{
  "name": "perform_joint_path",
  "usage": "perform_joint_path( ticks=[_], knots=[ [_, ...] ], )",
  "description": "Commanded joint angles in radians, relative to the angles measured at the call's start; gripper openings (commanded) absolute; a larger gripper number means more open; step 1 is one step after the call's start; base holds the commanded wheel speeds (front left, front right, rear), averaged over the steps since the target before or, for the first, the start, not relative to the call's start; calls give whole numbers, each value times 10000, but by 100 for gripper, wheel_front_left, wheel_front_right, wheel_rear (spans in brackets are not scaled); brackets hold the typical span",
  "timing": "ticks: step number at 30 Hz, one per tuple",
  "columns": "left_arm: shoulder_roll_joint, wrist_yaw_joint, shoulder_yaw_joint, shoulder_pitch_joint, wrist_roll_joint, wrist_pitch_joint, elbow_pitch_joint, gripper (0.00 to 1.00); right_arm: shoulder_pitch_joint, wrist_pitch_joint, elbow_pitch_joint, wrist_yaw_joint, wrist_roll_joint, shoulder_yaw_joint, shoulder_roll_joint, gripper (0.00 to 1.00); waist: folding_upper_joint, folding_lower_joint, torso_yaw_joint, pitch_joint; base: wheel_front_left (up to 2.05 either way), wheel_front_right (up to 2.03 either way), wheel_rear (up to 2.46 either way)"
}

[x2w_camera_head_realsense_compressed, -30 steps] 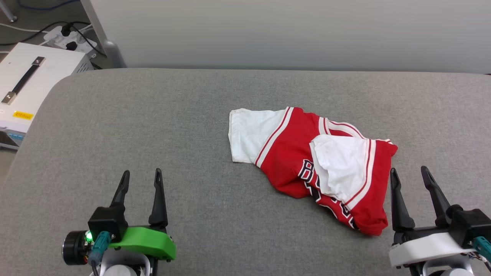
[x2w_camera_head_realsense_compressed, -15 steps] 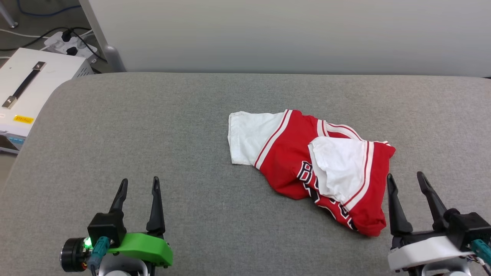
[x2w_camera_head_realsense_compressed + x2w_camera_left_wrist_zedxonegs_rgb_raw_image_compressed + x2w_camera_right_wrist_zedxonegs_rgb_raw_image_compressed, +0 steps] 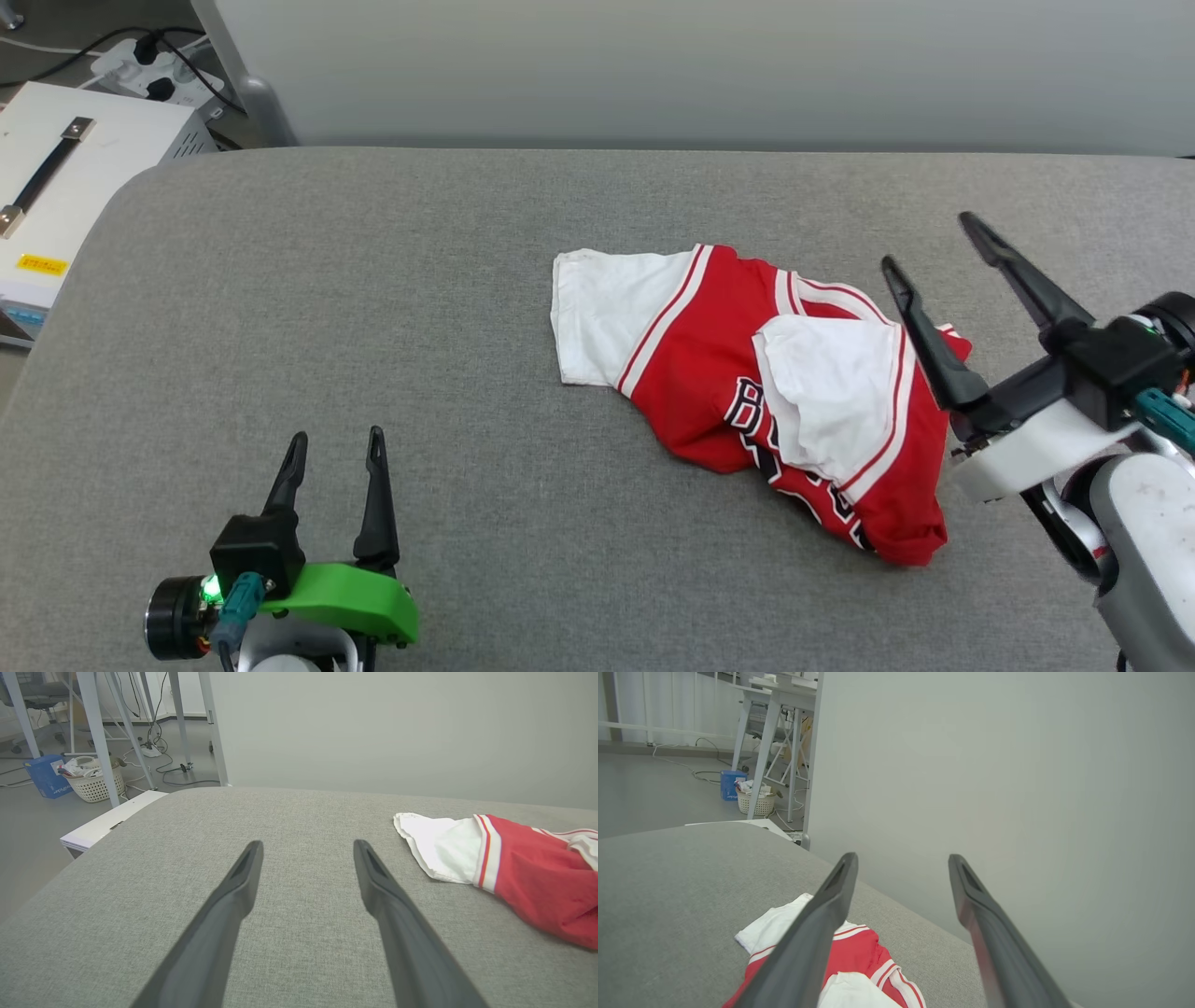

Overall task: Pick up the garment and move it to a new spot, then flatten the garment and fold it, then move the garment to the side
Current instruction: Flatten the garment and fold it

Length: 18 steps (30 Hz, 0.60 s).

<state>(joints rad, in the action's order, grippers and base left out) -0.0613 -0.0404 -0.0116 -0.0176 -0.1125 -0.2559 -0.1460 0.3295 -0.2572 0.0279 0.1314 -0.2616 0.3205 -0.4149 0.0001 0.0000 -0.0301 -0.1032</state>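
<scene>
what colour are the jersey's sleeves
The garment has white sleeves with red-striped trim; clearest in the head view.

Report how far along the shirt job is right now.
Done: nothing yet. The shirt lies crumpled on the grey padded surface, one white sleeve flopped over its front.
In hand: the right gripper is open and raised by the shirt's right edge, holding nothing. The left gripper is open, well apart from the shirt.
Left: picking it up, moving it, flattening, folding, setting it aside.
</scene>
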Motion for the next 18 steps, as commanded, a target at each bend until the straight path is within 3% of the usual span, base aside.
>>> perform_joint_path(
  ticks=[1,6,10,14,18],
  knots=[
    [48,-55,-47,-181,85,-59,-8,100,504,281,212,-7,-341,684,-486,100,-1,0,-19,-62,0,0,0],
    [81,-35,-83,-282,95,-59,34,100,2091,2947,277,-7,-2331,3630,-2206,100,-1,0,-15,-301,0,0,0],
    [94,-41,-69,-436,103,-59,25,100,2954,5311,-156,-7,-4020,5243,-3030,100,-1,0,-48,-540,0,0,0],
    [102,-39,-35,-643,103,-59,34,100,3629,7112,-377,-7,-4830,6418,-3478,100,-1,0,-133,-884,0,0,0],
    [106,-18,135,-928,-3,-59,38,100,4182,7709,-14,-7,-5029,7223,-3453,100,-1,0,-329,-1363,0,0,0]
  ],
)
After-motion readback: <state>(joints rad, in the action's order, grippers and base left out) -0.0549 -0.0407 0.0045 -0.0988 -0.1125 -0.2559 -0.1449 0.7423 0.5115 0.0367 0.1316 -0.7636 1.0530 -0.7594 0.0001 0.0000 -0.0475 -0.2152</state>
